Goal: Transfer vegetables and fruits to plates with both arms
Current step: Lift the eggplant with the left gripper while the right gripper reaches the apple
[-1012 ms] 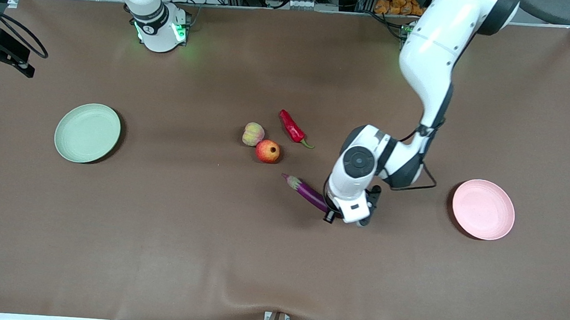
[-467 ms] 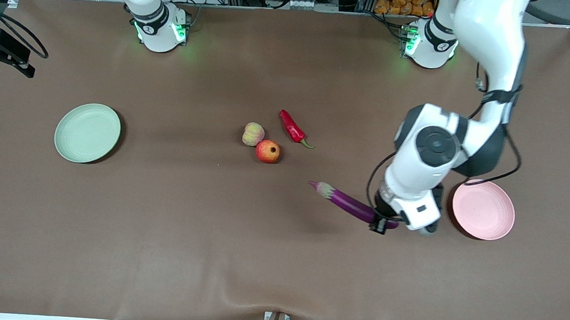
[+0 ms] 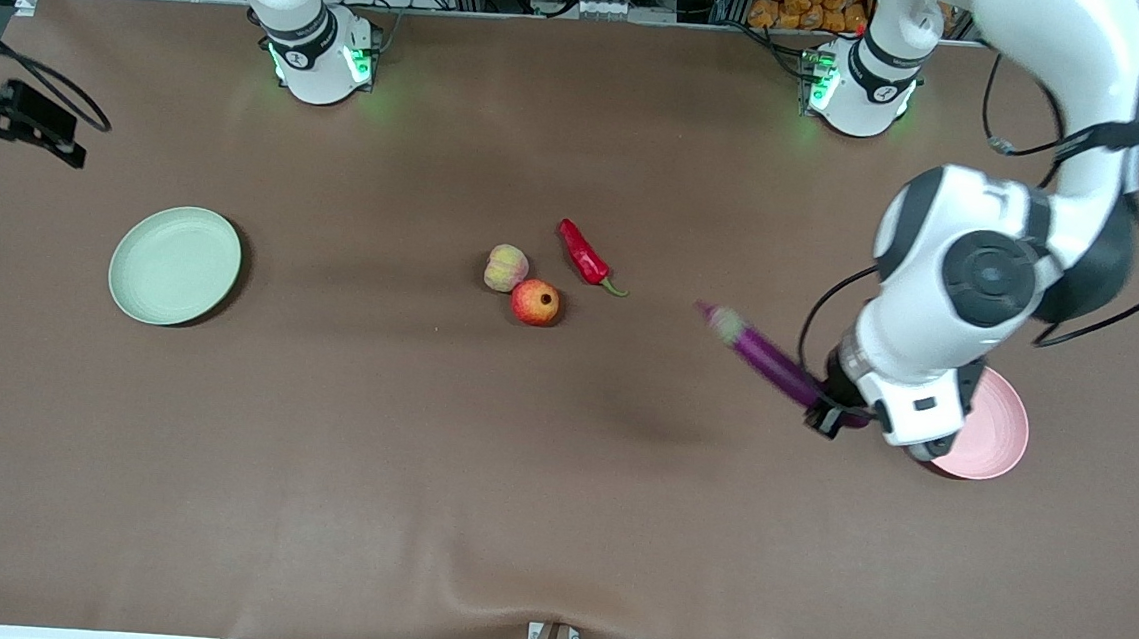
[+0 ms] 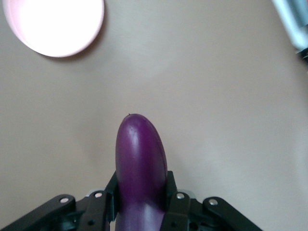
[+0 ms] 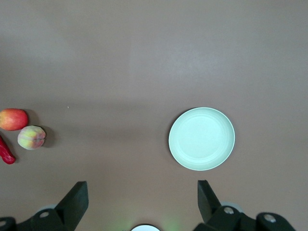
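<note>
You have a wide brown table cover [image 3: 419, 469] filling the scene, with a slight ripple at the edge nearest the front camera, and an aluminium frame and cabling along the edge where the bases stand.

Your left arm [image 3: 995, 259] reaches from its green-lit base out over the table by the pink plate [image 3: 997, 435]. Its wrist hides part of that plate in the front view, while the left wrist view shows only part of the plate [image 4: 53, 24], bare.

The left gripper [image 3: 839, 411] is up in the air over the cover just beside the pink plate's rim, its jaws clamped on the blunt end of the eggplant [image 3: 762, 355]. The eggplant is long, slim and glossy purple, with a pale cap pointing toward the table's middle. In the left wrist view you see only its rounded purple end [image 4: 140, 168] pinched between the black fingers [image 4: 174, 204].

The right gripper [image 5: 142, 202] appears at the left edge of the front view and in its own wrist view: jaws spread wide, nothing held, high over the mint green plate [image 5: 201, 138], which also lies bare [image 3: 174, 265] toward the right arm's end.

Mid-table, the pomegranate [image 3: 535, 302] touches the peach [image 3: 506, 267], the pomegranate nearer the front camera. The red chili pepper [image 3: 586, 256] lies just beside them, green stem toward the camera.
</note>
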